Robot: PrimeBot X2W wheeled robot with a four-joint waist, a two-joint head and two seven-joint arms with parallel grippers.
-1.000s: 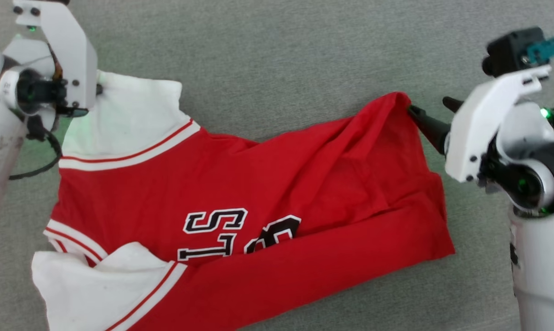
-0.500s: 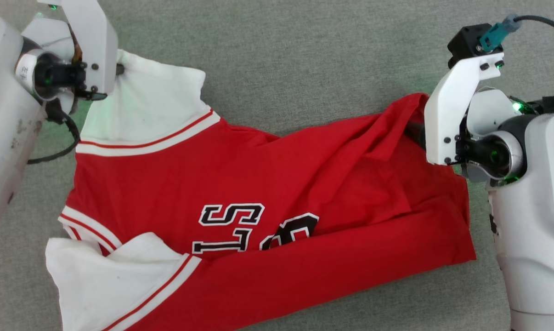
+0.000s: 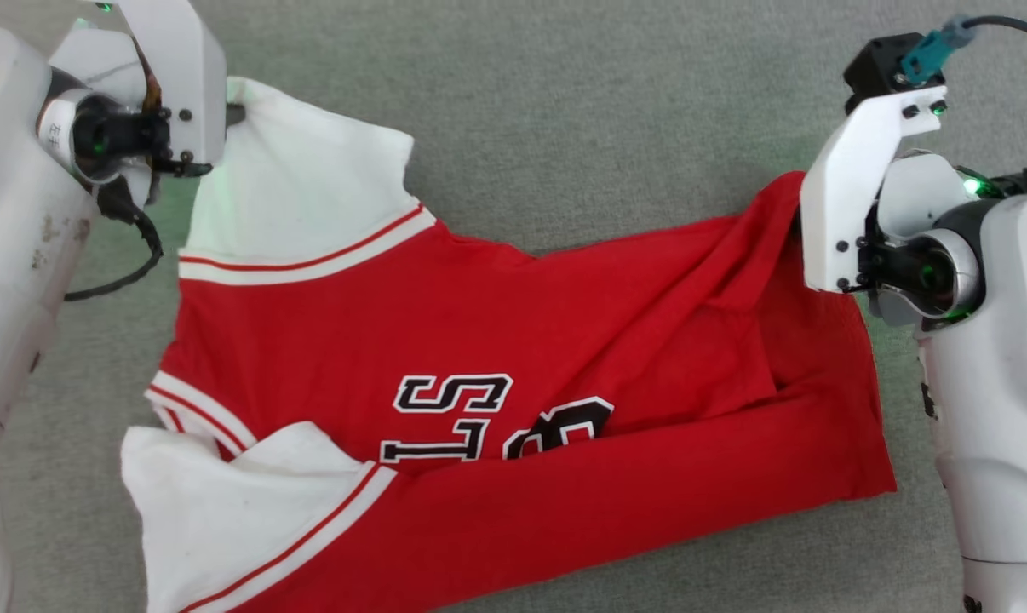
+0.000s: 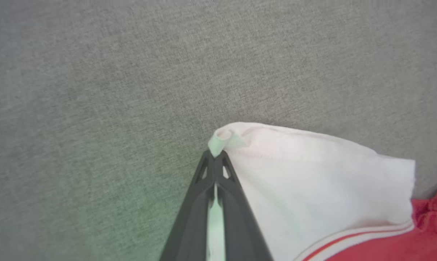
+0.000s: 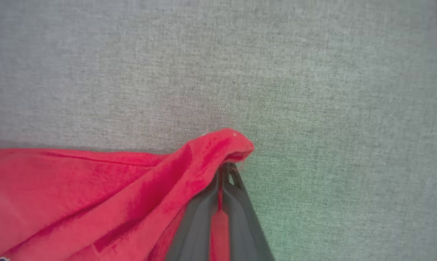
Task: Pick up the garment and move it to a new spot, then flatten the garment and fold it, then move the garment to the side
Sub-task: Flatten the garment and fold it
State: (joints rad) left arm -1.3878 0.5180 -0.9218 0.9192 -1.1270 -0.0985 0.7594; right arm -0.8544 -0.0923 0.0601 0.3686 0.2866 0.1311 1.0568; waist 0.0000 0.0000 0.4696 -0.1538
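The garment (image 3: 496, 340) is a red jersey with white sleeve panels, striped trim and black lettering, spread on the grey fabric surface. My left gripper (image 4: 215, 157) is shut on the corner of the upper white sleeve (image 4: 312, 181), with white cloth pinched between its dark fingers. In the head view that gripper (image 3: 232, 111) sits at the top left, mostly behind its white bracket. My right gripper (image 5: 224, 168) is shut on a raised red corner of the garment (image 5: 218, 148). In the head view this red corner (image 3: 782, 204) rises beside the right arm's white bracket, which hides the fingers.
A grey woven surface (image 3: 582, 111) lies all around the garment, with bare room beyond its far edge. My pale arm bodies stand at the left (image 3: 11, 213) and right (image 3: 999, 383) edges. A second white sleeve (image 3: 224, 502) lies folded at the lower left.
The right gripper has shut on the red corner, which it only touched with open fingers a second ago. The head view has shifted, so the garment sits further right in it.
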